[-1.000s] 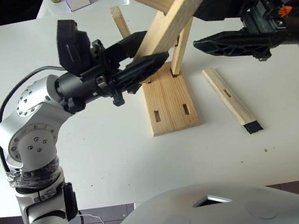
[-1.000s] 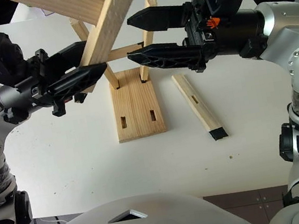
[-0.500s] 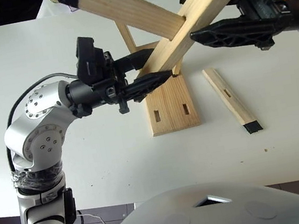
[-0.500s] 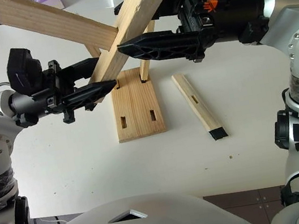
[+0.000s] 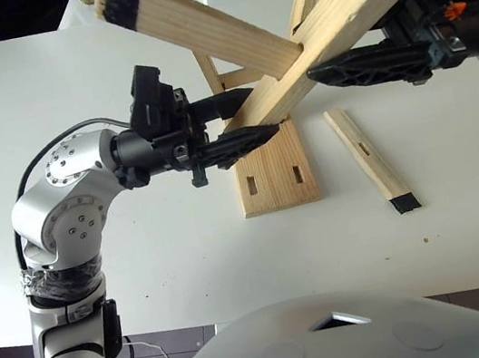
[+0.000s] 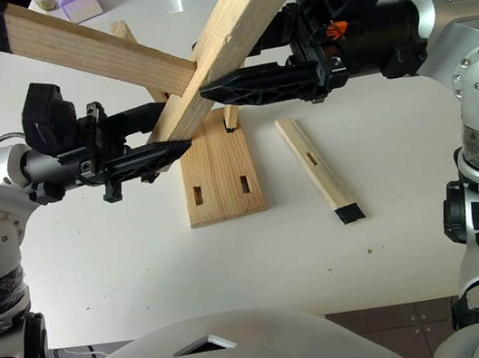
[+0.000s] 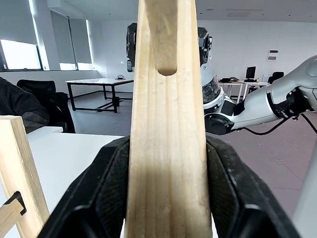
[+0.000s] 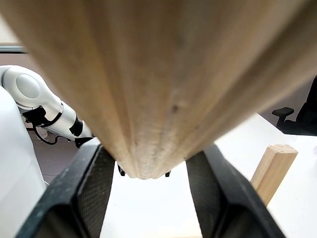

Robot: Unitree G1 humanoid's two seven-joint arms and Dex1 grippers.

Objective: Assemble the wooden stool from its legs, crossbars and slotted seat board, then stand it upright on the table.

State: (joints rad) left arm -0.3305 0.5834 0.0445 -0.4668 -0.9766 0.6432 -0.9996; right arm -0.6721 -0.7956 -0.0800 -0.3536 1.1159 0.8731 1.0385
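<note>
Left gripper [image 5: 262,111]: clenched on the lower end of a long leg [image 5: 358,7], raised aslant above the tabletop [image 5: 141,250] | right gripper [image 6: 208,76]: grasping the same leg higher up | crossbar [image 5: 195,21]: juts from the leg | seat board [image 5: 276,177]: flat on the tabletop | loose leg [image 5: 367,158]: just beside the board

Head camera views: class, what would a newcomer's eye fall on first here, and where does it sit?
First, the long leg slanting up over the table, clamped near its lower end in the left gripper, with the right gripper beside it higher up. A crossbar with a black tip juts from it toward the far left. Below lie the slotted seat board and, to its right, a loose leg.
</note>
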